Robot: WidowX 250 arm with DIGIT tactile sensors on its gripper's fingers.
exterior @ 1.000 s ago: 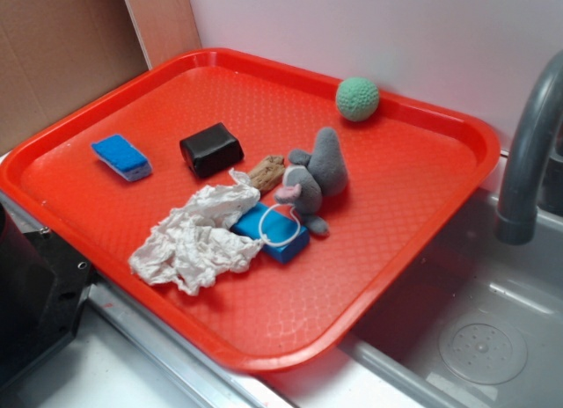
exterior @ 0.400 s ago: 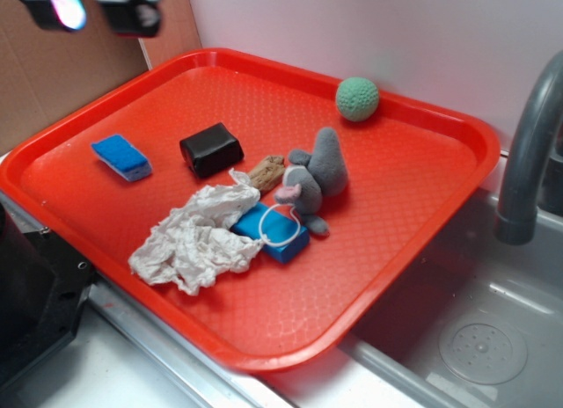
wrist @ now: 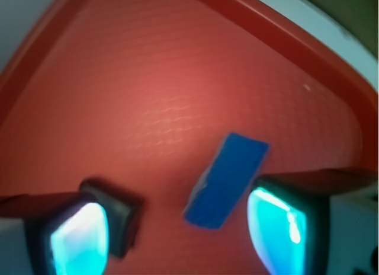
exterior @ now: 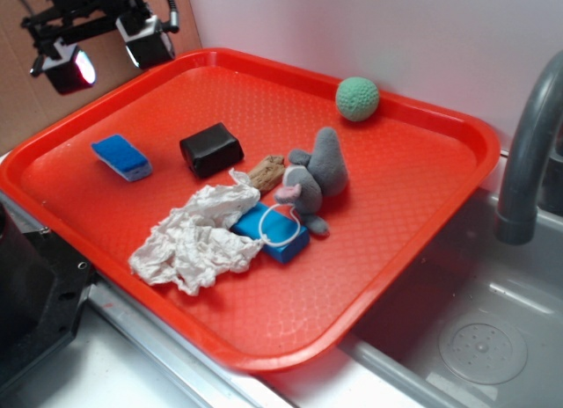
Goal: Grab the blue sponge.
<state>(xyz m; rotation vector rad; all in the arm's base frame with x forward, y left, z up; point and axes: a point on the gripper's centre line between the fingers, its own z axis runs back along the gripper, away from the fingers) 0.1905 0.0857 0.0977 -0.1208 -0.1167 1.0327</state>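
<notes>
Blue sponge [exterior: 121, 156] flat on the red tray [exterior: 413, 206], left-centre of the exterior frame, near the tray's left rim, nothing touching it. In the wrist frame, same sponge [wrist: 227, 179] lying diagonally at lower centre, between the two fingertip pads and well below them. Just right of the sponge in the exterior frame, a black block [exterior: 211, 149], close but apart. Further toward centre: a crumpled white paper [exterior: 198, 237], a small brown piece [exterior: 266, 171], a grey plush toy [exterior: 313, 179], and a blue block with a white loop band [exterior: 274, 230] partly under the paper's edge. Green knitted ball [exterior: 357, 98] at the tray's upper rim, well apart from the rest. Gripper [exterior: 106, 49] at upper left of the frame, above the tray's far-left corner, spread wide, holding nothing. Grey faucet [exterior: 528, 153] at the right edge, over a metal sink [exterior: 479, 333].
</notes>
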